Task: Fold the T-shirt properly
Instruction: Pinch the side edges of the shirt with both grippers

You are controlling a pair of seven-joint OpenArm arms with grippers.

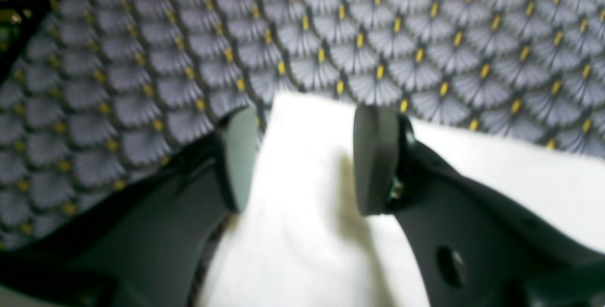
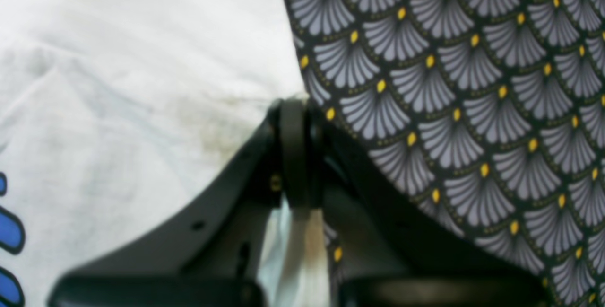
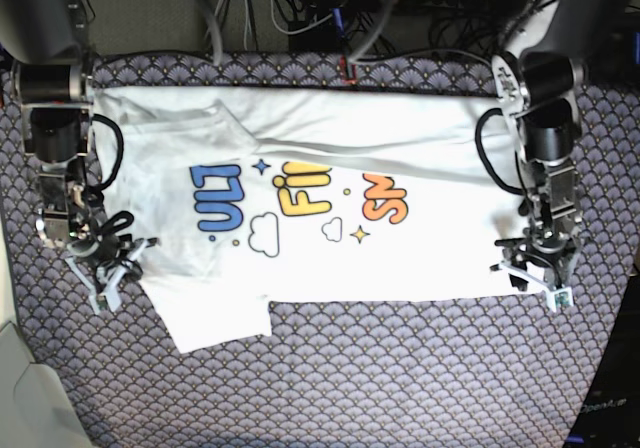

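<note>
Scalloped grey fans with yellow dots cover the counter (image 3: 330,368), and cables run along its far edge. At the left of the base view, my right hand (image 3: 108,276) sits low at the corner of the T-shirt (image 3: 330,258). From its wrist camera the pads (image 2: 294,151) are pressed together over a pinch of white cloth at the shirt's edge, with blue print showing off to the side. Next comes the T-shirt itself, spread print-up across the middle of the counter, blue, yellow and orange letters with clouds and stars, one sleeve folded in at the top left and a flap hanging down at the bottom left. At the right edge, my left hand (image 3: 536,276) hovers with its fingers (image 1: 375,160) half open, white fabric lying between them ungripped.
</note>
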